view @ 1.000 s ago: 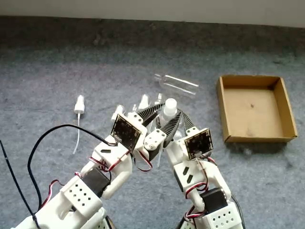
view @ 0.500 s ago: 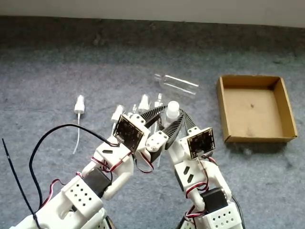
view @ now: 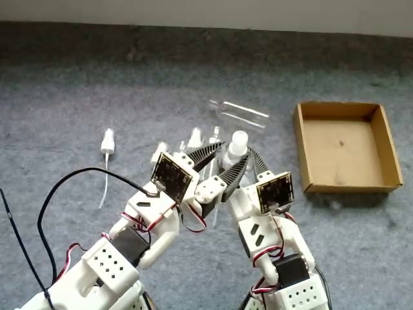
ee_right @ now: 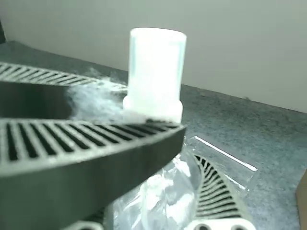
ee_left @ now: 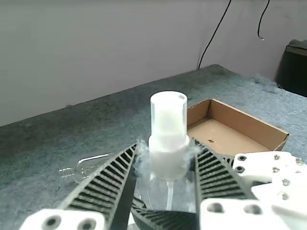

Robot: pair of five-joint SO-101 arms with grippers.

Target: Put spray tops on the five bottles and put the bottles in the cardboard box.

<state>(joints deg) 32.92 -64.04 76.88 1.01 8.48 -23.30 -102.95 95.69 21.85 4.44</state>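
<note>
Right fingers pinch one clear bottle (ee_left: 165, 189), upright at mid-table, left fingers part open around the white spray top (ee_left: 168, 120) on its neck. On the grey table (view: 77, 84), the cardboard box (view: 342, 147) sits to its right, a second bottle (view: 242, 115) lies beyond, and a loose top (view: 107, 142) lies left.

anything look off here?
Pale fluff clings around the collar of the spray top on the held bottle. It looks like lint off the carpet, which is odd on a clear bottle. Another clear bottle lies on its side near the cardboard box, probably just waiting its turn.
</note>
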